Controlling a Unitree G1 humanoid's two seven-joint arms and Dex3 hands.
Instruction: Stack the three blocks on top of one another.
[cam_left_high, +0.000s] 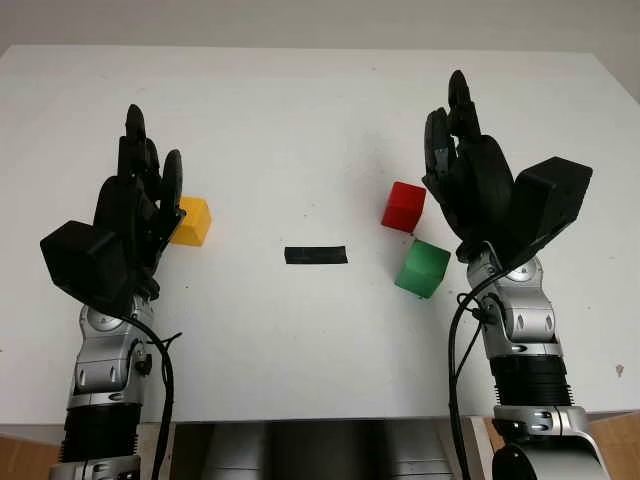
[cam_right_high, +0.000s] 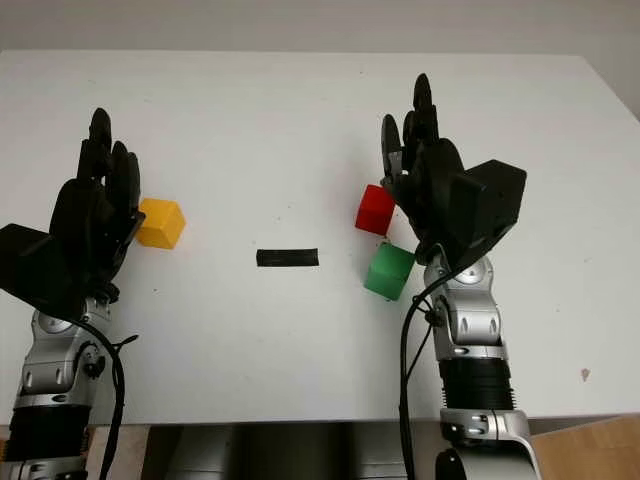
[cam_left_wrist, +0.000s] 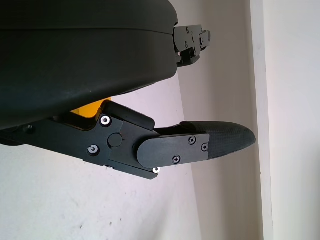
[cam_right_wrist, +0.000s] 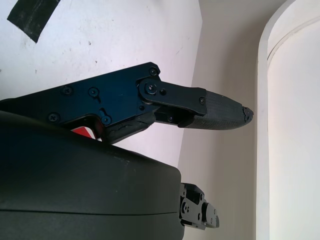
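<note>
Nothing stacked yet. My right hand (cam_left_high: 455, 150) is open, holding nothing, held well above the table, not yet placed to take the red block; green block (cam_left_high: 421, 268) sits near it. My left hand (cam_left_high: 150, 185) is open above the table near the yellow block (cam_left_high: 191, 221). All three lie singly on the surface (cam_left_high: 300, 120).

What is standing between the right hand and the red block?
Nothing visible. The right hand, open, is held well above the table, not yet down at the red block, with only bare table around; the green block sits nearer the robot, off to the side.
</note>
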